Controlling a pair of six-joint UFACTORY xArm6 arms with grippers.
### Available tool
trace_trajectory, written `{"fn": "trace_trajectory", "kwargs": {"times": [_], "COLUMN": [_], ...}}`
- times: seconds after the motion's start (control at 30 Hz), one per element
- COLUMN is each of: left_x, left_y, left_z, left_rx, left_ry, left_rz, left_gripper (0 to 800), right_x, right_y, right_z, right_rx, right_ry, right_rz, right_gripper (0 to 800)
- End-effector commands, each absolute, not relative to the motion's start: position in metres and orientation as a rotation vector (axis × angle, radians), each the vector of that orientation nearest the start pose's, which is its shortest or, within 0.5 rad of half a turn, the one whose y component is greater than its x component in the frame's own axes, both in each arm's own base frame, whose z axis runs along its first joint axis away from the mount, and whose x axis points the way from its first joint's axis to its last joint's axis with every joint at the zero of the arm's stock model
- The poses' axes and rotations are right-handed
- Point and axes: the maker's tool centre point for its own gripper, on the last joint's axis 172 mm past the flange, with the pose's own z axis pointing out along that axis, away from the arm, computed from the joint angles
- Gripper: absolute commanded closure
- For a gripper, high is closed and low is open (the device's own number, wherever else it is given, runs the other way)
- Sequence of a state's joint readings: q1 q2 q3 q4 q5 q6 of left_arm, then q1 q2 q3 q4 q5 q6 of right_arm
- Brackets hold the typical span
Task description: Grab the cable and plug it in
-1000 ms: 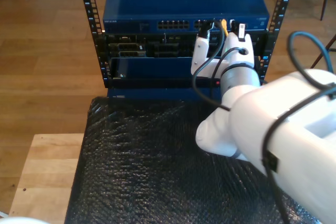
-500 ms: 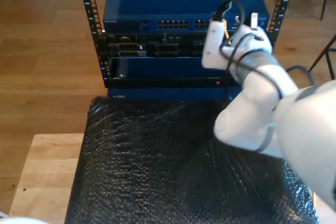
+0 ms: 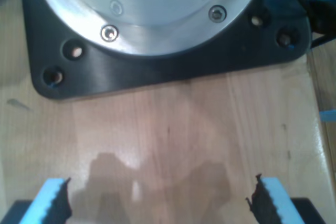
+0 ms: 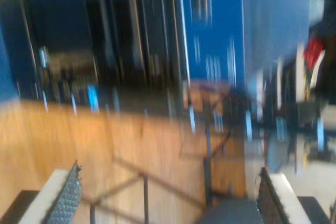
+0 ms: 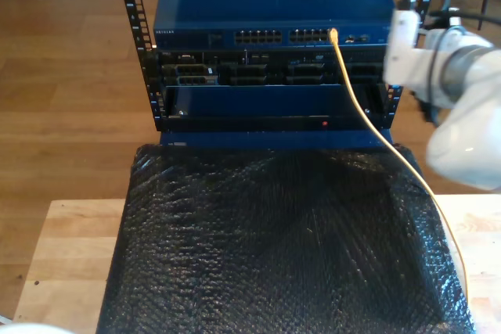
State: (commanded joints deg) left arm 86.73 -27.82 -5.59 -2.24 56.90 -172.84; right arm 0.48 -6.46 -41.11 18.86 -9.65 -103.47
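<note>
Both claws are seen spread wide and empty, first claw above bare wooden tabletop, while the yellow cable is plugged into the blue switch.

Our exterior view is evenly lit and fairly sharp, though soft at fine detail. The black mat glints with small highlights across its texture. The wood floor carries a mild sheen. The white arm at the exterior view's right is bright and slightly smeared. Our second wrist view is heavily motion-blurred, with streaked blue and orange shapes and nothing crisp. Our first wrist view is soft but readable. The metal ring shows pale glare, and faint shadows fall on the wooden worktop.
</note>
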Motion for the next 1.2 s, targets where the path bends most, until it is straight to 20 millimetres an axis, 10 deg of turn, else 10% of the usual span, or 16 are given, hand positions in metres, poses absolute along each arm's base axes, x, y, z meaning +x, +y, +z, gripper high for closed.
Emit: {"fn": "trace_trajectory", "kwargs": {"times": [0.27, 0.53, 1.2], "left_x": [0.015, 0.015, 0.015], "left_y": [0.13, 0.13, 0.13], "left_z": [0.023, 0.023, 0.023], "left_rx": [-2.184, -2.186, -2.184], "left_ry": [2.549, 2.547, 2.549], "left_rz": [-0.542, -0.542, -0.542], "left_gripper": [0, 0, 0], "right_x": [0.578, 0.532, 0.277], "right_y": [-0.136, -0.184, -0.259], "right_z": [0.294, 0.285, 0.207], "right_rx": [1.807, 1.861, 2.086], "right_ry": [1.491, 1.62, 2.011], "right_rz": [0.714, 0.555, 0.248], "right_gripper": [7, 7, 7]}}
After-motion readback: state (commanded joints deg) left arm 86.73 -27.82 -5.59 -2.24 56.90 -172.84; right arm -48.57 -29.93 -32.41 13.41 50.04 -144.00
